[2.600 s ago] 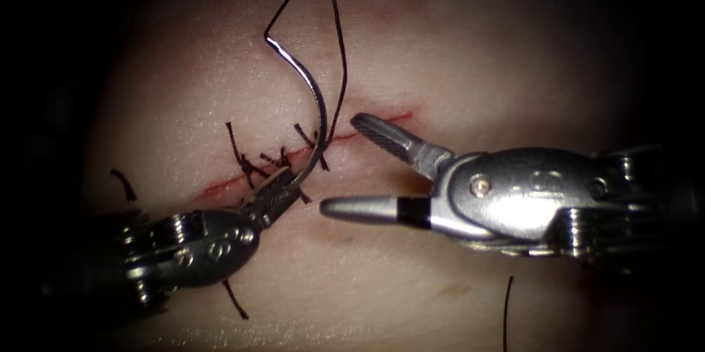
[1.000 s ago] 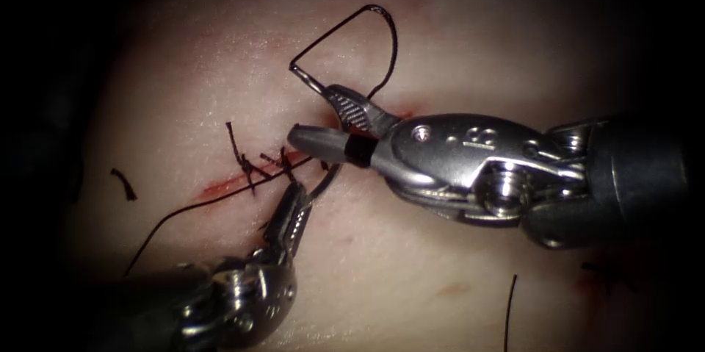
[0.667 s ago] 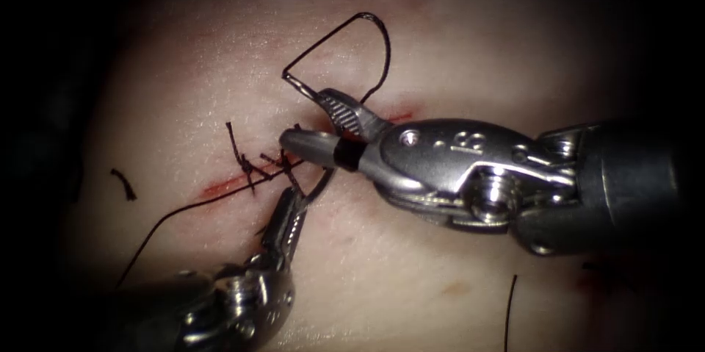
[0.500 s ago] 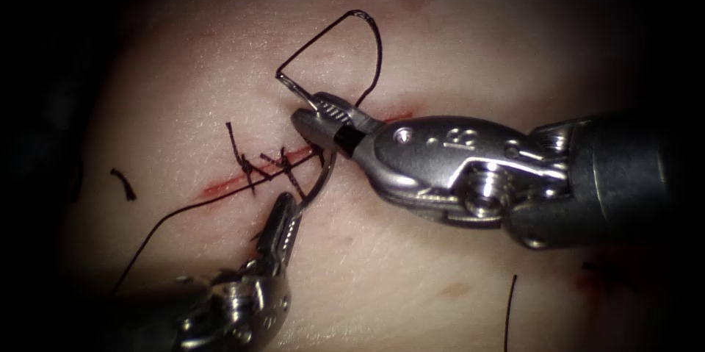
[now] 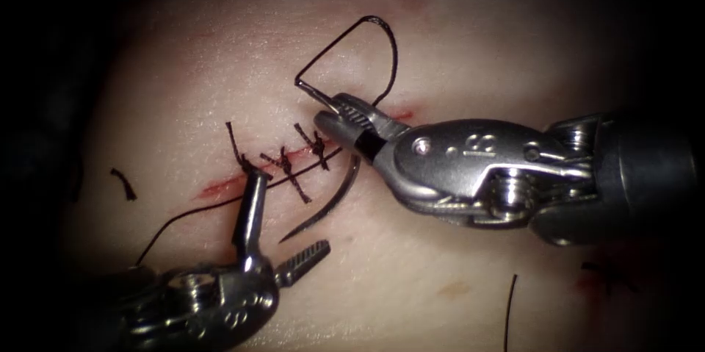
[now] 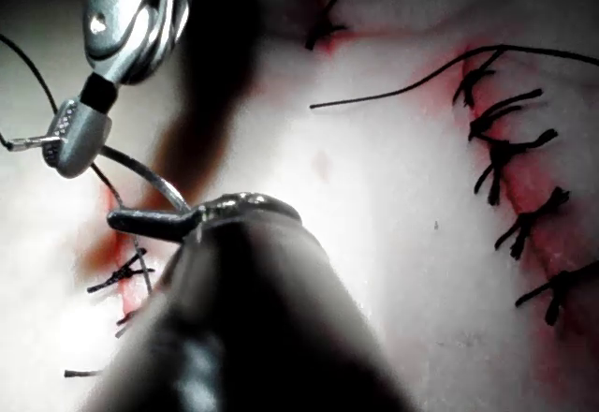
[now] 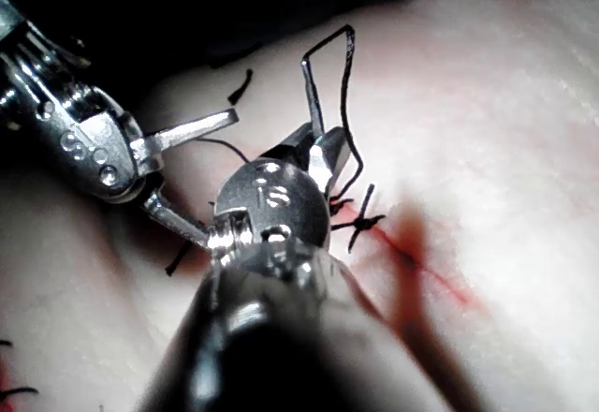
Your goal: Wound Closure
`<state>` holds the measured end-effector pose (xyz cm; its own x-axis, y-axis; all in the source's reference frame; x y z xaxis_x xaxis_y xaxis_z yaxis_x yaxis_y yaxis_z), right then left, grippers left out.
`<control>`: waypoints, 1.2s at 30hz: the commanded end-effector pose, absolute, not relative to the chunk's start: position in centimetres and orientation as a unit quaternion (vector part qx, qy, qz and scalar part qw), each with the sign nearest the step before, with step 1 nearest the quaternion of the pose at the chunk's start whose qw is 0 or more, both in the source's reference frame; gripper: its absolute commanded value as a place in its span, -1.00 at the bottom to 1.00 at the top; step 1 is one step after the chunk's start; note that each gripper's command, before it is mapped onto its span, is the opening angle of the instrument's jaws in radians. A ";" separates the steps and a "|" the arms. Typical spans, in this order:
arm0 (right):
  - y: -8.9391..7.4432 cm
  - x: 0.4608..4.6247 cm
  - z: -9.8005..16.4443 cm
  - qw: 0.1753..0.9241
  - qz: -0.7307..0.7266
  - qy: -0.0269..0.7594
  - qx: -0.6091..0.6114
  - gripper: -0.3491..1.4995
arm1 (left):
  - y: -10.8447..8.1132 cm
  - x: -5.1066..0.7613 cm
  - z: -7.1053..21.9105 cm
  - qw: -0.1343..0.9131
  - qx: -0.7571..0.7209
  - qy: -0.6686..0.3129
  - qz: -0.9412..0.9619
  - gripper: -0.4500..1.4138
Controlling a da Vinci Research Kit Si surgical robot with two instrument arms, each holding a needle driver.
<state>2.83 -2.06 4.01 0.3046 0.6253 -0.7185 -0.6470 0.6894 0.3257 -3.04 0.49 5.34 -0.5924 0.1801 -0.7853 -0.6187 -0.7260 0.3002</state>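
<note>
- Your right arm's tool [image 5: 332,118] has its jaws clamped on the needle [image 5: 323,205] near the swaged tail end, just above the right end of the cut [image 5: 294,161]; you can see the same grip in the right wrist view [image 7: 318,154].
- From that grip the needle's body curves down and to the left, below the cut, and its sharp tip lies free above the tissue [image 5: 455,43], not buried in it.
- Your left arm's tool [image 5: 283,227] stands with its jaws spread wide and holds nothing: one jaw points up toward the left part of the cut, the other points right, just under the needle's tip.
- A moment ago that left tool was gripping the needle's shaft; it has now let go and opened its jaws.
- The thread [image 5: 367,43] rises from the needle's tail in a loop above the cut, comes back down beside your right tool, then runs along the cut and trails off to the lower left.
- Three tied stitches [image 5: 283,164] cross the cut, with red fluid [image 5: 220,189] along its left end.
- Cut ends of thread [image 5: 123,183] lie on the tissue well to the left of the cut, and another lies below your right tool.
</note>
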 end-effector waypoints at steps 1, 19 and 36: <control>-2.1 2.85 4.1 0.802 0.391 0.452 -0.010 -1.00 | 0.5 -3.11 5.4 0.245 -0.402 0.270 0.840 0.66; -2.1 2.43 4.2 0.752 0.252 0.605 0.070 -1.00 | 0.6 -3.06 4.9 0.330 -0.574 -0.032 0.748 0.57; -2.1 2.38 4.3 0.663 0.108 0.733 0.108 -1.00 | 1.0 -3.07 5.4 0.424 -0.548 -0.200 0.692 0.57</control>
<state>2.32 -2.06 4.24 -0.1060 0.2983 -0.9486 0.0253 0.9544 0.2973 -3.02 1.01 5.45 -0.0310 0.8198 -0.5717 -0.3697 -0.5409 -0.7555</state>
